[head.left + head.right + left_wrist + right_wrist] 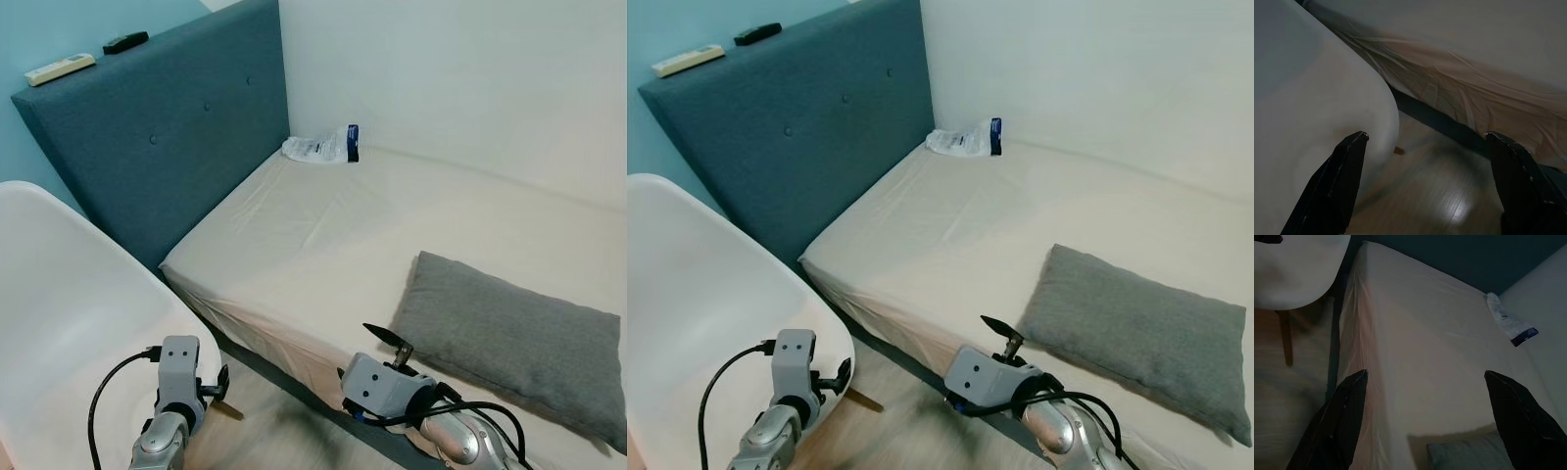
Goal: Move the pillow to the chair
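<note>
So far nothing of the task is done, as I judge it. The grey pillow [509, 338] lies flat on the bed [323, 230], on the cream sheet near the front edge, at my right side. The white chair [69, 313] stands at my left, just beside the bed, and its seat is bare.

My right gripper [1425, 418] is low in front of the bed edge, near the pillow's corner but apart from it; its two black fingers are spread wide and hold nothing. My left gripper [1427, 183] hangs by the chair's rim, its fingers also spread, with the wooden floor [1440, 200] between them.

What remains is everything: reach the pillow, grasp it, carry it to the chair.

For writing, I can read none. The plastic packet [323, 147] at the far corner of the bed has a dark blue end, but its print is too small. Two remotes [59, 69] lie on the headboard [167, 137], without a legible mark.
</note>
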### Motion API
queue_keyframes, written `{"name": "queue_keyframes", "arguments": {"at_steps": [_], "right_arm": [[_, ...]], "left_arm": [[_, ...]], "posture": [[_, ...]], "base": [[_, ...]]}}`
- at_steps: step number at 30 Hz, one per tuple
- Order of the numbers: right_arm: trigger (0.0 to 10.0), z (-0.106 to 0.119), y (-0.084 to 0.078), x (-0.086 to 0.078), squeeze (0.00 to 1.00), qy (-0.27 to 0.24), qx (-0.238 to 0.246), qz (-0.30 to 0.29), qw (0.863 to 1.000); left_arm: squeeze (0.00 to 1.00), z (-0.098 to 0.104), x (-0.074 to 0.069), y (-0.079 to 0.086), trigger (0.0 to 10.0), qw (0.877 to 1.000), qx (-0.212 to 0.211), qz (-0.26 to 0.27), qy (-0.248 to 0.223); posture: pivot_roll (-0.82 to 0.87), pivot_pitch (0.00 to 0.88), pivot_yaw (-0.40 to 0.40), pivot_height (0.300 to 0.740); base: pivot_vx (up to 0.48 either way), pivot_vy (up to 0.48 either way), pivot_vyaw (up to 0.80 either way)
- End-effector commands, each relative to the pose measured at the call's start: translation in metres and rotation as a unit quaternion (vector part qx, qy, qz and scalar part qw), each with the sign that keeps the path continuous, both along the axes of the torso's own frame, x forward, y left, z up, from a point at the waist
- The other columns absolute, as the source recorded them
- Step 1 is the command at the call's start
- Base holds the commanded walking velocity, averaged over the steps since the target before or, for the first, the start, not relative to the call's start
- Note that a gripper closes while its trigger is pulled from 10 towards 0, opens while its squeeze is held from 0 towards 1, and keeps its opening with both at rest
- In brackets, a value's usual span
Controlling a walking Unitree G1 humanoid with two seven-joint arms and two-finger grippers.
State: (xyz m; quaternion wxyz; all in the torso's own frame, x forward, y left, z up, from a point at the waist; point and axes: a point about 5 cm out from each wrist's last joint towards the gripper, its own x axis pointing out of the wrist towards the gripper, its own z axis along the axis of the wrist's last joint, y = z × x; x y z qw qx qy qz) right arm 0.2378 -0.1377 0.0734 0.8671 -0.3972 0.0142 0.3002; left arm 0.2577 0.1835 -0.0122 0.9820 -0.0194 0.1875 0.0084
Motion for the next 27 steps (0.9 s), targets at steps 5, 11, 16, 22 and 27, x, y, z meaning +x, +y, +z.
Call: {"name": "queue_keyframes", "arguments": {"at_steps": [5,11,16,22,27], "right_arm": [[10.0,0.0008,0.0035,-0.0041,0.00,0.004,0.001,0.005,1.000],[10.0,-0.0002,0.0025,-0.0048,0.00,0.005,0.001,0.004,1.000],[10.0,-0.0001,0.0007,-0.0072,0.00,0.005,0.001,0.005,1.000],[10.0,0.0007,0.0020,-0.0075,0.00,0.004,0.001,0.005,1.000],[10.0,0.0000,0.0039,-0.0066,0.00,0.005,0.003,0.005,1.000]], "left_arm": [[0.00,-0.0044,-0.0053,-0.0016,10.0,1.000,0.004,-0.013,0.014],[0.00,-0.0050,-0.0058,-0.0023,10.0,1.000,0.004,-0.013,0.014],[0.00,-0.0054,-0.0077,-0.0003,10.0,1.000,-0.001,0.003,0.011],[0.00,-0.0060,-0.0092,0.0004,10.0,1.000,-0.001,0.000,0.013],[0.00,-0.0045,-0.0063,0.0022,10.0,1.000,0.001,-0.002,0.012]], "posture": [[-0.07,0.142,0.101,0.740],[-0.08,0.129,0.083,0.740],[-0.06,0.124,0.061,0.740],[-0.06,0.130,0.055,0.740],[-0.07,0.120,0.061,0.740]], "base": [[0.000,0.000,0.00],[0.000,0.000,0.00],[0.000,0.000,0.00],[0.000,0.000,0.00],[0.000,0.000,0.00]]}}
